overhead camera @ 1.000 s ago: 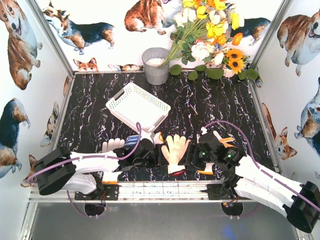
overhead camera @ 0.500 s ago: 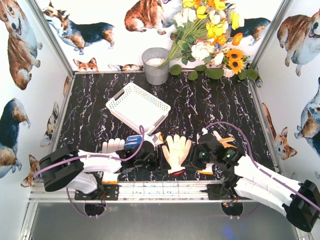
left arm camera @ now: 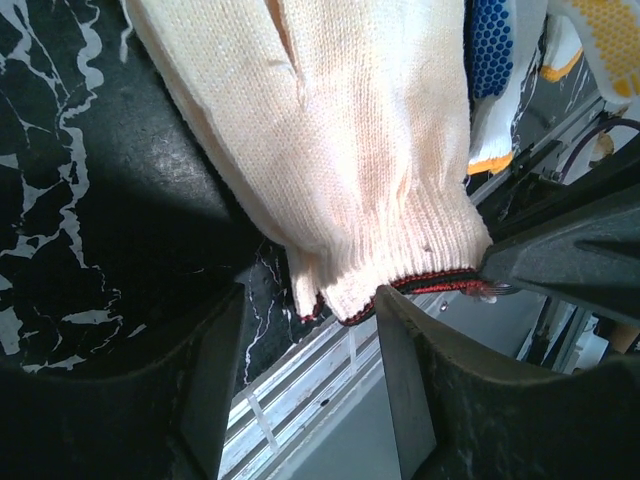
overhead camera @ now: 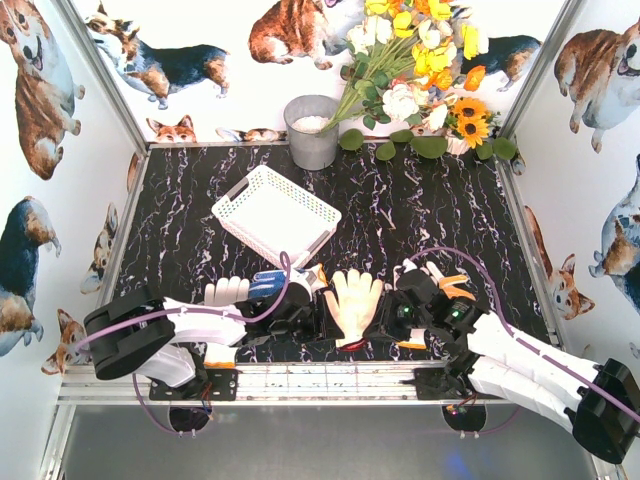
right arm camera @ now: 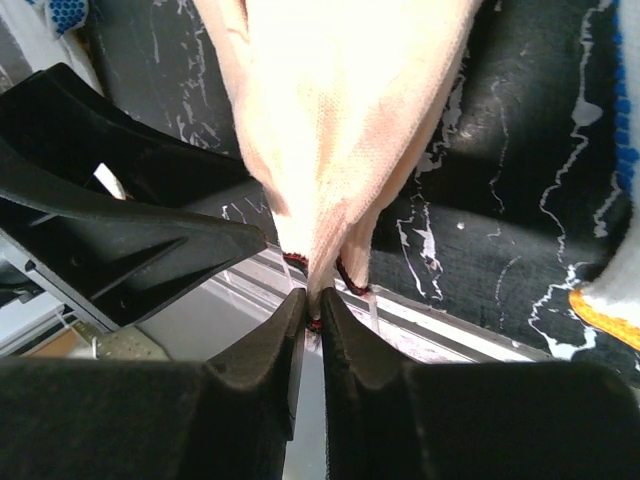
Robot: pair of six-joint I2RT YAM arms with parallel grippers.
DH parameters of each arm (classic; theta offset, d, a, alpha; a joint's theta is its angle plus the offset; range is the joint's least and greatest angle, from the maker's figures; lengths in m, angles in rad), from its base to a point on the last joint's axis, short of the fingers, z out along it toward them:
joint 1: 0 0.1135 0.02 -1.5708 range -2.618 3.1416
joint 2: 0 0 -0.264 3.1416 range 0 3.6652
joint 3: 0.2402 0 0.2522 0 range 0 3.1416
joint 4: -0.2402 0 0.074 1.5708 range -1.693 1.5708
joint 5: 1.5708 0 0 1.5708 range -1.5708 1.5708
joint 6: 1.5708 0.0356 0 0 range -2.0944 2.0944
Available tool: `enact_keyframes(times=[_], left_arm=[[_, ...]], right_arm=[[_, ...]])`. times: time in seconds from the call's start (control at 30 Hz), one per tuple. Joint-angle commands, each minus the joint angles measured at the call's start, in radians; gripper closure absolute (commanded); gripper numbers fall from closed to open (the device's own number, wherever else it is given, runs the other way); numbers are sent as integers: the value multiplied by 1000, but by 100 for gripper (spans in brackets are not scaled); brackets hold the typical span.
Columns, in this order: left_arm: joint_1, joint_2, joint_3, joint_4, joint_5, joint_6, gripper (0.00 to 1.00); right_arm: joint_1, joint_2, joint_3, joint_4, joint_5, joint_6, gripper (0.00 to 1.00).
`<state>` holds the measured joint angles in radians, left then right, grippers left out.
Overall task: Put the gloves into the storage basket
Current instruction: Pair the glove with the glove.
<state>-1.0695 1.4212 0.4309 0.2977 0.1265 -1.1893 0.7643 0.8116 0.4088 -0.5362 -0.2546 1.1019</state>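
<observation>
A cream knit glove with a red-trimmed cuff lies fingers-up near the table's front edge, between both grippers. My right gripper is shut on the cuff's edge, the glove bunching above the pinch. My left gripper stands open just below the same cuff, the cuff edge brushing its right finger, nothing clamped. A white glove and a blue-dotted glove lie beside the left arm. An orange-cuffed glove lies under the right arm. The white lattice storage basket sits farther back, left of centre.
A grey metal bucket stands at the back wall with a bunch of flowers to its right. The aluminium front rail runs right below the cuff. Corgi-printed walls close in both sides.
My right gripper has closed onto the cream glove's cuff. The left gripper has shifted slightly right toward the glove and stayed open.
</observation>
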Motion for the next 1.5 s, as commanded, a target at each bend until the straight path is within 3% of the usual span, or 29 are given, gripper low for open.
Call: enact_keyframes(times=[0.0, 0.53, 1.0, 1.23, 1.33, 1.47], left_arm=[[-7, 18, -12, 52, 8, -8, 52], [-17, 66, -14, 118, 18, -28, 65], [-25, 76, -3, 117, 20, -28, 67], [-27, 74, -13, 110, 9, -37, 77], [-27, 70, -20, 109, 7, -45, 84], [-27, 45, -30, 88, -7, -47, 92]], right_arm=[[8, -1, -25, 99, -31, 29, 86], [32, 33, -46, 148, -25, 49, 95], [64, 106, -51, 190, -5, 53, 99], [67, 100, -51, 184, 10, 53, 99], [67, 88, -44, 158, 15, 44, 96], [66, 42, 42, 2, 83, -33, 78]])
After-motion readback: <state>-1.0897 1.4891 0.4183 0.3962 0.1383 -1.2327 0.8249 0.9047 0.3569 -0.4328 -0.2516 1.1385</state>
